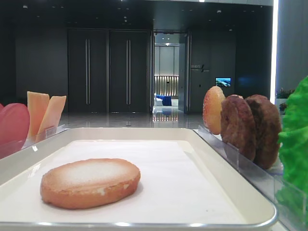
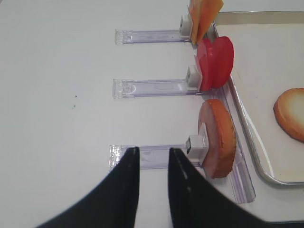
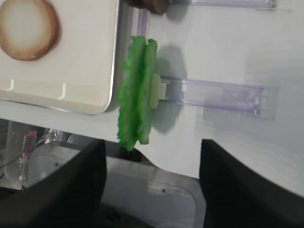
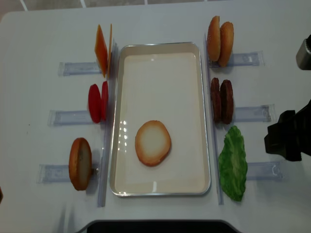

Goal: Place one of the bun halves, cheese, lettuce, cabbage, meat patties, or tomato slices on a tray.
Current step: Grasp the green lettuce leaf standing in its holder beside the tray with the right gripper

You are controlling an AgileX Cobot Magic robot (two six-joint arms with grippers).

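A single bun half (image 4: pixel 153 142) is seen lying flat, pale face up, on the white liner of the tray (image 4: pixel 160 47), toward its near end and apart from the rim. On the right of the tray, the lettuce (image 4: pixel 233 163) is held upright in a clear plastic holder (image 3: pixel 221 93), with the meat patties (image 4: pixel 221 101) and two more bun halves (image 4: pixel 220 34) ranged beyond it in holders of their own. On the left, the cheese (image 4: pixel 101 48), the tomato slices (image 4: pixel 97 102) and another bun half (image 4: pixel 80 163) are stood on edge in the same way. The right fingers (image 3: pixel 152 185) are spread wide with nothing between them, and are kept short of the lettuce (only their dark tips are shown). The left fingers (image 2: pixel 153 185) are set narrowly apart, holding nothing, over the white surface (image 2: pixel 57 85) just beside the holder of the left bun half.
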